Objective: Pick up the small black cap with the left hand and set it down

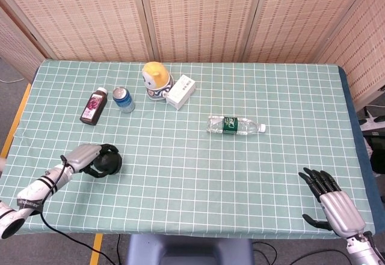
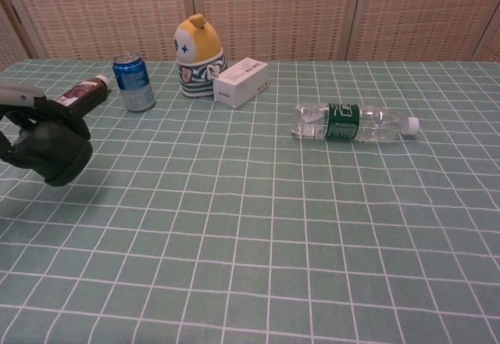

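Observation:
The small black cap [image 1: 108,162] is low over the green checked table [image 1: 198,174] near its front left corner, gripped by my left hand [image 1: 84,155]. In the chest view the cap [image 2: 48,153] hangs at the far left, the left hand [image 2: 27,109] wrapped over its top and a shadow just under it. Whether it touches the cloth I cannot tell. My right hand [image 1: 332,202] hangs above the front right corner of the table with fingers spread and nothing in it. The chest view does not show it.
At the back left are a dark juice bottle [image 1: 93,106], a blue can [image 1: 123,99], a yellow toy figure [image 1: 156,79] and a white box [image 1: 181,91]. A clear water bottle [image 1: 236,124] lies on its side mid-table. The table's left edge is close to the left hand.

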Controlling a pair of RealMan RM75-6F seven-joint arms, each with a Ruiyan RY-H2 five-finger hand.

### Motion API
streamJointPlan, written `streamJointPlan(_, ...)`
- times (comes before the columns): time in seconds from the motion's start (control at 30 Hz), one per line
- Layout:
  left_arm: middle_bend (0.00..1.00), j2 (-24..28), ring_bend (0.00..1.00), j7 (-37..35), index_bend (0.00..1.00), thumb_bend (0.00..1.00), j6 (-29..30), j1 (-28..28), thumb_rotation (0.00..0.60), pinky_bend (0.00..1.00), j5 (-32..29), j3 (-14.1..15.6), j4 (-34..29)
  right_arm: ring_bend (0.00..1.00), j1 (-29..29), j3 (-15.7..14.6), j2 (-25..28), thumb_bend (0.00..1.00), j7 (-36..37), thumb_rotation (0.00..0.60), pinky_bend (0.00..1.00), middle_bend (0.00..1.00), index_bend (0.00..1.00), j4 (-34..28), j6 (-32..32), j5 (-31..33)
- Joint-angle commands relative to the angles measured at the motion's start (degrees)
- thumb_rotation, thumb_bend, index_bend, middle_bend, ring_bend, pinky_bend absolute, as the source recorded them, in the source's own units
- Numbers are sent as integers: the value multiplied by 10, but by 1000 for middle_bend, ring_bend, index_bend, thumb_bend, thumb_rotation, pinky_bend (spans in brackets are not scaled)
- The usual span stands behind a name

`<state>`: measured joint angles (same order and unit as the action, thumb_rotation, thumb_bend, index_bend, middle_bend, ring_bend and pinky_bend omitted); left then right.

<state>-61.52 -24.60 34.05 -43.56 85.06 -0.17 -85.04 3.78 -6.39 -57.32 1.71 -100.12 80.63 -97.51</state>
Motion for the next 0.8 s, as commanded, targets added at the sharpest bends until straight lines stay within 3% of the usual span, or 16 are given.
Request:
streamJointPlan(0.03, 697, -6, 660, 314, 665, 344, -4, -15, 600, 607, -138, 20, 6, 0, -1, 1, 1, 120, -2, 600, 0, 0, 0, 0, 2, 1)
streamJointPlan(0.17, 701, -12, 667, 521, 673, 343, 71, -20, 600, 609, -269, 36, -32, 0, 1, 1, 1, 120, -4, 600, 0, 0, 0, 1, -2, 3)
streamJointPlan(0.27, 709, -21, 673, 639, 693, 343, 121, -33, 600, 618, -357, 50, -68, 0, 1, 1, 2, 120, -3, 600, 0, 0, 0, 1, -2, 2)
streamJointPlan(0.37, 718, -30, 682, 710, 700, 343, 164, -43, 600, 631, -415, 57, -92, 0, 0, 1, 3, 120, -1, 600, 0, 0, 0, 0, 0, 2)
streamJointPlan(0.47, 723, -37, 686, 746, 708, 343, 196, -47, 600, 634, -433, 60, -107, 0, -1, 1, 4, 120, -3, 600, 0, 0, 0, 0, 0, 2)
streamJointPlan(0.63, 730, -30, 694, 717, 718, 340, 175, -47, 600, 648, -434, 55, -126, 0, -1, 0, 3, 120, -1, 600, 0, 0, 0, -1, 0, 1)
streamJointPlan(0.73, 752, -20, 717, 615, 731, 340, 135, -35, 600, 677, -375, 29, -134, 0, -1, 2, 3, 120, -3, 600, 0, 0, 0, 0, 2, 3)
streamJointPlan(0.8, 766, -16, 736, 516, 741, 342, 122, -15, 600, 704, -294, 7, -129, 0, -1, 1, 3, 120, -1, 600, 0, 0, 0, -1, 0, 3)
